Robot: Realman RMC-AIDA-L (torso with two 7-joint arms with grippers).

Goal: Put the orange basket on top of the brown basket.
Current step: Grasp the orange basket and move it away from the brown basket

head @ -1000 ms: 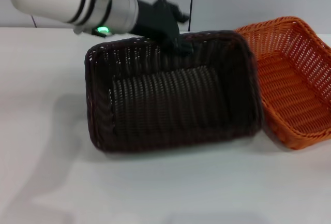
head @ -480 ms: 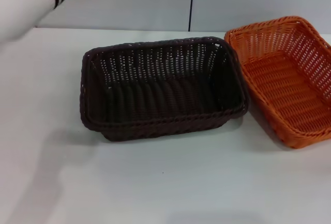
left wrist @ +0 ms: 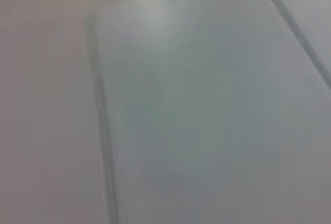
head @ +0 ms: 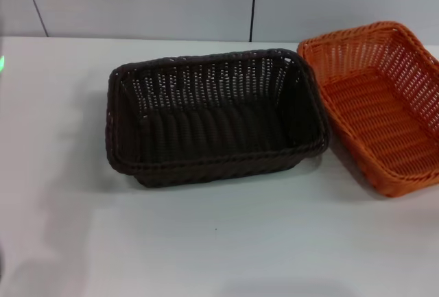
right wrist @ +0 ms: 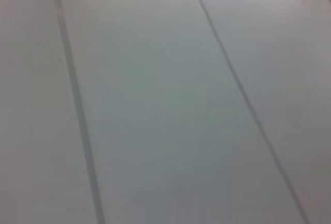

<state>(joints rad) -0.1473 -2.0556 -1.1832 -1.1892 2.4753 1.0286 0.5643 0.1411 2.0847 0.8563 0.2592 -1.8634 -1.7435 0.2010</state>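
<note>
The brown basket (head: 212, 115) sits upright and empty on the white table, left of centre in the head view. The orange basket (head: 381, 105) stands right beside it at the right edge, also empty, its far left corner close to or touching the brown basket's right side. Neither gripper shows in any view. The left wrist view and the right wrist view show only pale wall panels with seams.
The white table (head: 219, 242) stretches in front of both baskets and to the left. A pale panelled wall (head: 137, 2) with a dark vertical seam stands behind the table's far edge.
The left arm, which held the brown basket's far rim tilted up, has let go and withdrawn out of view to the left. The brown basket now lies flat.
</note>
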